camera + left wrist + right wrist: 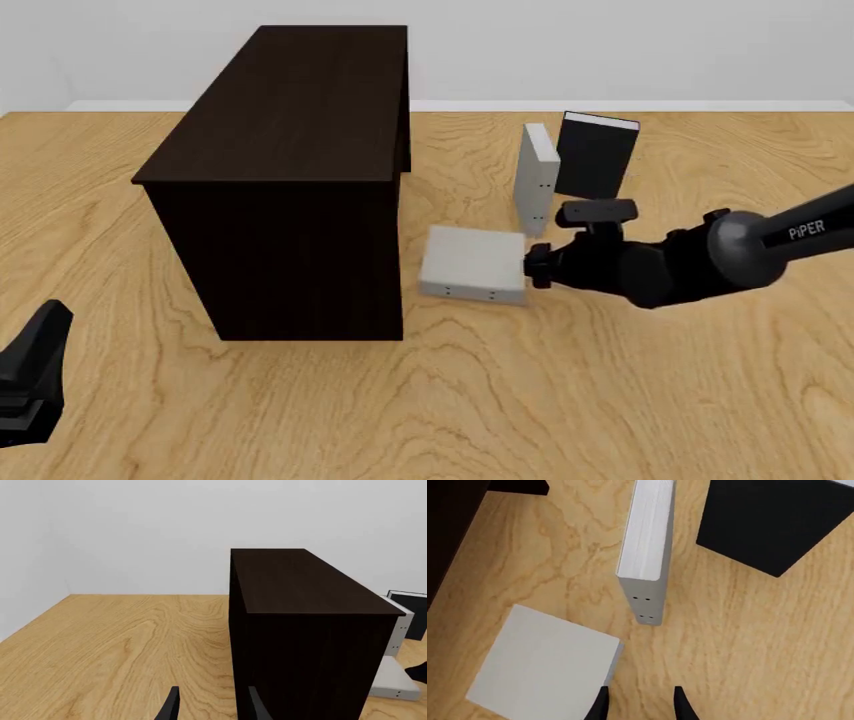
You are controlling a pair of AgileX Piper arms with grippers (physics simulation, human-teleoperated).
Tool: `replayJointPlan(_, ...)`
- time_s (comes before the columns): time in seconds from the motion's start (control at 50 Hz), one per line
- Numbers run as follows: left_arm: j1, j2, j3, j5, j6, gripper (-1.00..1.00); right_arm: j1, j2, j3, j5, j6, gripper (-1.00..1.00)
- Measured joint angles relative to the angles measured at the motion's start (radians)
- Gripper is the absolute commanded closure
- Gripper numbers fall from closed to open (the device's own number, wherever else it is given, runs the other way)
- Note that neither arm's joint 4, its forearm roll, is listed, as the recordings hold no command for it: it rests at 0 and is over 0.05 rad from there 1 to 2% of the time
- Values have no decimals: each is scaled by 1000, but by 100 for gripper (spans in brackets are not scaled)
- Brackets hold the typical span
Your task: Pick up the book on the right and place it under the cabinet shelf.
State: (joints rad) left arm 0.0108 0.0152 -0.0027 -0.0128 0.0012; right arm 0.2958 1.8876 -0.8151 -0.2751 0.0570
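The book (470, 262) is light grey and lies flat on the table, just right of the cabinet shelf (287, 170), with its dotted spine facing me. My right gripper (537, 265) is at the book's right edge, low over the table. In the right wrist view the book (544, 667) lies ahead and to one side of the right gripper (637, 705), whose fingers are open with only bare wood between them. My left gripper (38, 365) hovers open near the front left, facing the cabinet shelf (303, 630). No opening in the cabinet shows.
A second grey book (538, 175) stands upright behind the flat one, and a black book (597, 155) stands just right of it. Both also appear in the right wrist view, grey book (647, 550) and black book (774, 520). Bare wooden table (641, 400) lies in front.
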Motion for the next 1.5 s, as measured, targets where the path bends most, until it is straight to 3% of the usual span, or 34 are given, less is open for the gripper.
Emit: replayJointPlan(1.5, 0, 0, 0, 0, 0, -100, 215, 138, -292, 132, 52, -100)
